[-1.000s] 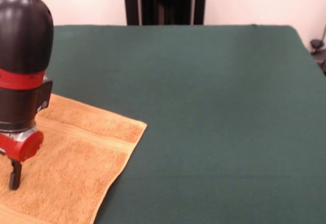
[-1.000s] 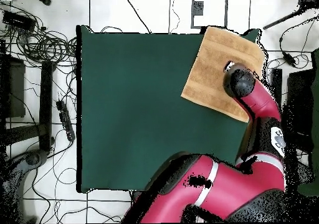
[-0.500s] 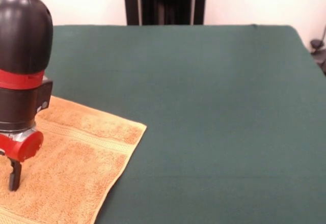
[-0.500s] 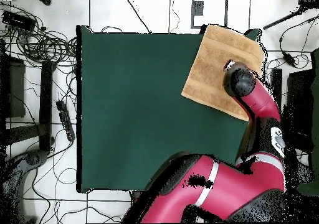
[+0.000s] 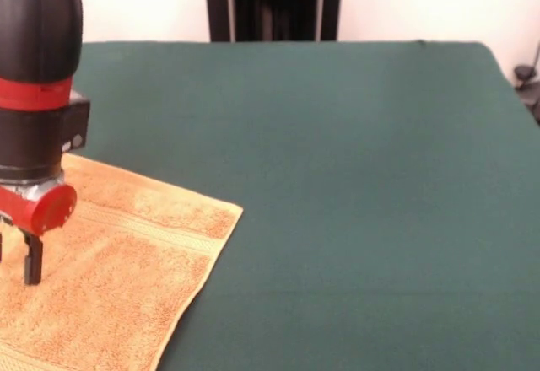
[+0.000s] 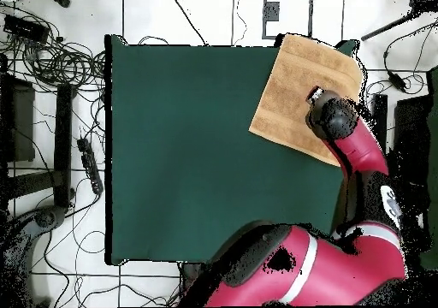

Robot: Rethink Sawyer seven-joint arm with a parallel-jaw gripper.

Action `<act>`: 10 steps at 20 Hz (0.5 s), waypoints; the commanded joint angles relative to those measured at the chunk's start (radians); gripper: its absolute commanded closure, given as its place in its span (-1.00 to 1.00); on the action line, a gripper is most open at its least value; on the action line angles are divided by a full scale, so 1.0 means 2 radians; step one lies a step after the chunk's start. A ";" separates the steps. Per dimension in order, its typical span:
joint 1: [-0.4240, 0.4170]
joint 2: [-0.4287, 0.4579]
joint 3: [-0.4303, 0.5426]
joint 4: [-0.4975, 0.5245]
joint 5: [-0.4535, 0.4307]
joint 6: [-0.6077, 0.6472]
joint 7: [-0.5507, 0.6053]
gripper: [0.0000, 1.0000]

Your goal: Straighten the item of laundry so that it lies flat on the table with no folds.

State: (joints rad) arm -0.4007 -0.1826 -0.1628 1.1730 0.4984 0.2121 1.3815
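Front view cut off the towel (image 5: 126, 270) at the left and bottom edges, so only its far right corner and two woven bands showed; no label could be made out. The arm (image 5: 34, 93) hid part of the towel's left side. One dark finger (image 5: 33, 260) of the claw (image 5: 17, 257) showed fully, the other sat at the picture's edge, so I could not tell whether the claw was released or clenched. No containers were present. Overhead, the towel (image 6: 301, 95) lay spread at a slight tilt on the far right corner of the green desk (image 6: 188, 151), one edge reaching past the desk's rim, with the arm's head (image 6: 335, 116) covering a patch of it. Compared with a second earlier, the claw had risen clear of the cloth; the towel had not moved.
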 commanded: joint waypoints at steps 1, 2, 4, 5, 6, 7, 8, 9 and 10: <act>0.000 -0.067 0.062 0.094 0.024 0.123 0.122 -1.00; -0.006 -0.070 0.062 0.090 0.018 0.140 0.109 -1.00; -0.022 -0.075 0.066 0.091 0.005 0.169 0.082 -1.00; -0.027 -0.078 0.059 0.090 -0.006 0.190 0.067 -1.00; -0.029 -0.075 0.049 0.082 -0.019 0.218 0.056 -1.00; -0.031 -0.074 0.042 0.079 -0.025 0.238 0.054 -1.00; -0.032 -0.073 0.035 0.076 -0.032 0.258 0.053 -1.00; -0.035 -0.077 0.035 0.076 -0.039 0.267 0.045 -1.00; -0.037 -0.079 0.033 0.075 -0.043 0.278 0.044 -1.00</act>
